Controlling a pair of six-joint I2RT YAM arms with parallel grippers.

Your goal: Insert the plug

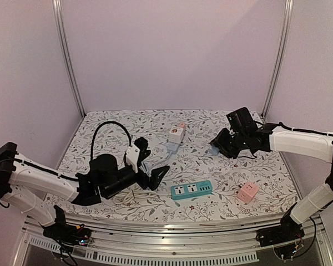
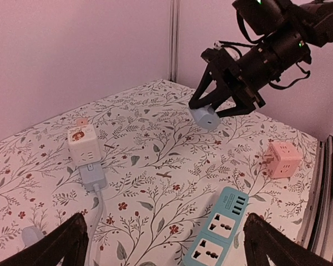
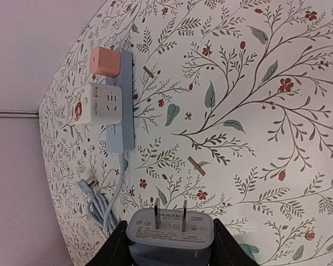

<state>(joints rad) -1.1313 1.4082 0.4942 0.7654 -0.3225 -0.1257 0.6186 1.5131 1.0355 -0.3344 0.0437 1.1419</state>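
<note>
Table (image 1: pixel 233 172) first. The left gripper (image 1: pixel 150 162) sits raised near the front-left, fingers spread wide, holding nothing. The right gripper (image 1: pixel 219 145) hangs over the back-right part, fingers clamped on the plug (image 3: pixel 169 235), which is off the cloth with its two prongs pointing out.

A teal strip (image 1: pixel 191 189) lies near the front edge, and a grey strip (image 3: pixel 121 105) with a white cube (image 3: pixel 97 103) on it lies toward the back edge.

Looks like the carry step – plug gripped, not in yet. Next it needs passing to the left gripper, then the prongs squared to a free slot, probably on the teal strip, then a straight push – and the right could pin the strip.
</note>
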